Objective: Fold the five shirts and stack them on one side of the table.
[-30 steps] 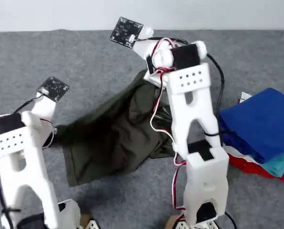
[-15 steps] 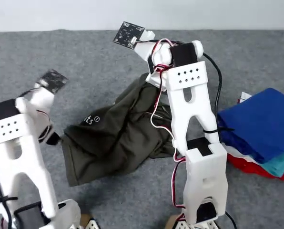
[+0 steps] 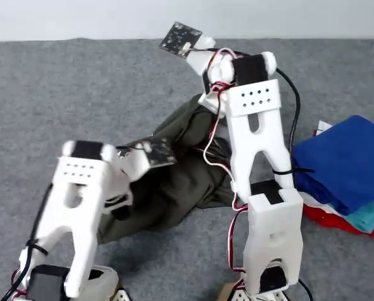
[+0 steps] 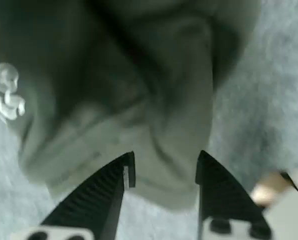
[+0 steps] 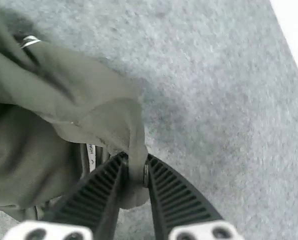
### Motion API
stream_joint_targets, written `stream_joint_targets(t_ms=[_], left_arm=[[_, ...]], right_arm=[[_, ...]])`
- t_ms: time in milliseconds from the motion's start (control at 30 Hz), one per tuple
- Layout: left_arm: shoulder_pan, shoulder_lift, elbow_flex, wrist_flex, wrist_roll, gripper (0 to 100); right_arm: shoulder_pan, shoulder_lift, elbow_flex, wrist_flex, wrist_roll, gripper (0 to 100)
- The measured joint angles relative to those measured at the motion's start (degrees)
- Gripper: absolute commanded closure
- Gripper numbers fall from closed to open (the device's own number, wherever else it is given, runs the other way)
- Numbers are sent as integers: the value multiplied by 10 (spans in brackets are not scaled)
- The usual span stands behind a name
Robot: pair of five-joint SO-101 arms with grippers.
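Observation:
An olive green shirt (image 3: 174,182) lies crumpled in the middle of the grey table (image 3: 80,94). My right gripper (image 5: 134,170) is shut on a bunched edge of the shirt (image 5: 54,110) at its far end, lifting that end a little. My left gripper (image 4: 164,172) stands open just above the near part of the shirt (image 4: 139,100), with a rounded fold of cloth lying between its fingertips. In the high view the left arm (image 3: 86,188) leans over the shirt's near left part, and the right arm (image 3: 256,125) stands along its right side.
A stack of folded shirts (image 3: 344,163) sits at the table's right edge, blue on top, then teal, white and red. Bare grey table stretches to the left and at the back. A white wall borders the far edge.
My left arm has swung from the table's left side in over the shirt, whose left part is now bunched toward the middle. The right arm has shifted slightly to the right, still gripping the far edge.

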Motion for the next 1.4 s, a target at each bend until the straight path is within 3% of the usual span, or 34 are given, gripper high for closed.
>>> stream_joint_targets(t_ms=[267, 700, 867, 1133, 1400], left_arm=[[26, 44, 27, -105, 25, 796], [29, 233, -85, -116, 50, 806], [29, 249, -93, -115, 50, 907], [21, 249, -202, -39, 50, 993], [-42, 250, -316, 26, 50, 995]], right_arm=[[25, 0, 0, 0, -4, 988], [25, 0, 0, 1, -4, 988], [25, 0, 0, 1, -4, 988], [25, 0, 0, 1, -4, 988], [25, 0, 0, 1, -4, 988]])
